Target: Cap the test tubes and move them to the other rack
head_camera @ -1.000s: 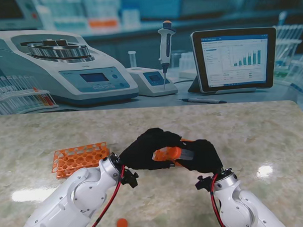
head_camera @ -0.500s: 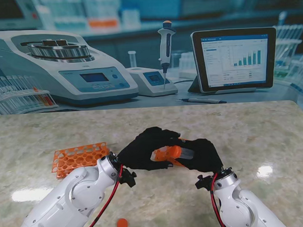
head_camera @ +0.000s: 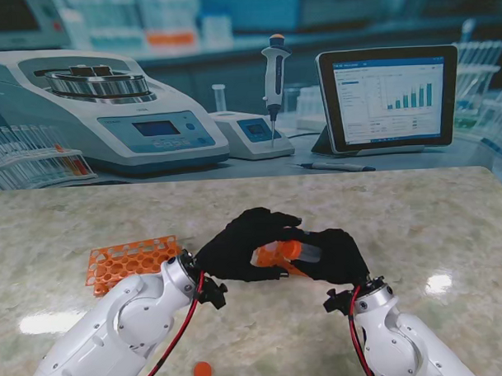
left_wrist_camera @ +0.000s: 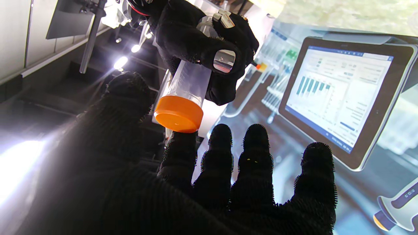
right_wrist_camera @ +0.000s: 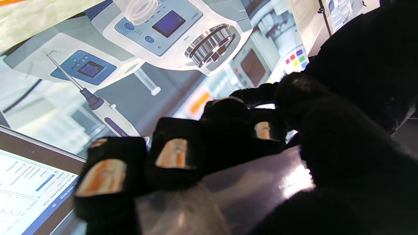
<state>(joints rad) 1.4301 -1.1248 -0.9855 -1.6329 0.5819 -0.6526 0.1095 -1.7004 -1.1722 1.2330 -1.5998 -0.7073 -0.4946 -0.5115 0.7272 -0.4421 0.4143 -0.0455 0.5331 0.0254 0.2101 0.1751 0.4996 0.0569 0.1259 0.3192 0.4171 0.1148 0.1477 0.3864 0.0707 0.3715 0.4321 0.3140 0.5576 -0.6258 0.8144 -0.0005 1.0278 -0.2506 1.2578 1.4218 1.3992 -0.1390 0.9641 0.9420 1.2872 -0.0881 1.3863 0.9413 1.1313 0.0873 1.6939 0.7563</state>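
**Tube gripped mid-frame, cap at its end**

Hands meeting over centre of stand frame, raised off the marble bench [head_camera: 417,207]. Right hand [head_camera: 332,255] wrapped round clear test tube [head_camera: 307,254], fingers [right_wrist_camera: 173,153] curled over the barrel, gripping it firmly. Orange cap [head_camera: 274,254] sitting on the tube's end, pointing toward left hand [head_camera: 241,246]. Left hand's thumb [left_wrist_camera: 129,98] and fingers spread open just beside the cap, not pinching it. Orange rack [head_camera: 130,262] lying flat at left-centre of stand frame, beside the left forearm, well apart from the tube. Loose orange cap [head_camera: 203,371] resting on bench at lower centre-left edge of frame. Second rack largely hidden behind the hands; cannot tell its contents.
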